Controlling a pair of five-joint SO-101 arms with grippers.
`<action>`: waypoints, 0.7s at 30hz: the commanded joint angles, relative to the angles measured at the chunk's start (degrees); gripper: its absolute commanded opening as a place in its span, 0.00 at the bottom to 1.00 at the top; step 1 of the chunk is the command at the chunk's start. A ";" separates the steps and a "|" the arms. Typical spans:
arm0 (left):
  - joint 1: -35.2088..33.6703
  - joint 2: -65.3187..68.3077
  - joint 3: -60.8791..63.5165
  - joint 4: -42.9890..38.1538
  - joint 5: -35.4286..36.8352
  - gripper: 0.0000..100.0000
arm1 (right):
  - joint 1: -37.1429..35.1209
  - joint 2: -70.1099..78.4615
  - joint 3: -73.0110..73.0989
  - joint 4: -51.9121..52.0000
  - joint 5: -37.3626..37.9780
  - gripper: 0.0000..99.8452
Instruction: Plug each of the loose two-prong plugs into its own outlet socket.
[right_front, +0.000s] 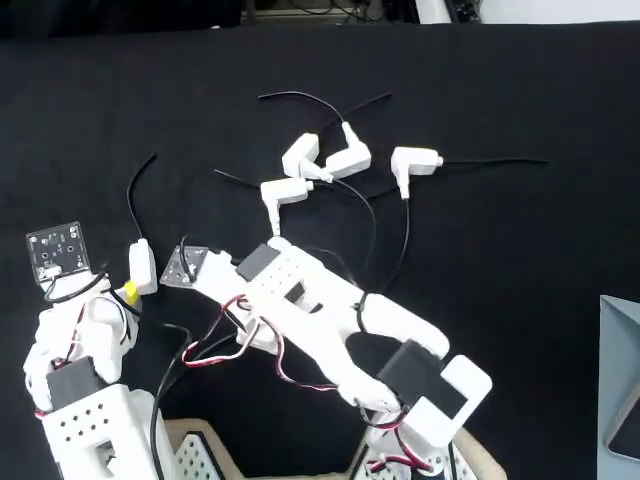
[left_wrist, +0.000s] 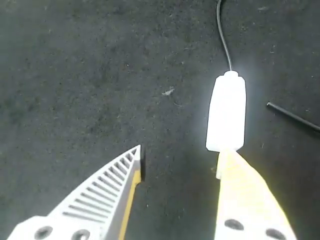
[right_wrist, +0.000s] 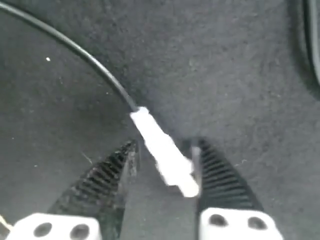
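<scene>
A white two-prong plug (left_wrist: 226, 112) lies flat on the black table, its cable running away from me. My left gripper (left_wrist: 180, 155) is open, and its yellow fingertip (left_wrist: 230, 165) touches the plug's near end. In the high view this plug (right_front: 143, 265) lies just beyond the left gripper (right_front: 126, 291). My right gripper (right_wrist: 165, 146) is open around a slim white plug (right_wrist: 162, 150) that rests against one black finger. In the high view the right gripper (right_front: 185, 266) is near the left one. A dark square camera board (right_front: 55, 250) sits at the far left.
Several more white plugs lie mid-table with tangled black cables: one (right_front: 285, 190) just beyond the right arm, a pair (right_front: 325, 158) behind it, another (right_front: 415, 160) to the right. A grey box (right_front: 620, 380) stands at the right edge.
</scene>
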 joint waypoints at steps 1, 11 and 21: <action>-0.22 -0.26 -0.31 -0.88 0.35 0.25 | 0.35 -0.22 -2.77 0.79 1.05 0.02; -0.22 -0.44 0.31 -1.05 0.35 0.25 | 7.74 -5.76 -3.38 5.19 -2.64 0.01; 0.57 -0.53 -0.22 -1.32 0.35 0.25 | 15.03 -25.80 0.04 5.27 -16.35 0.01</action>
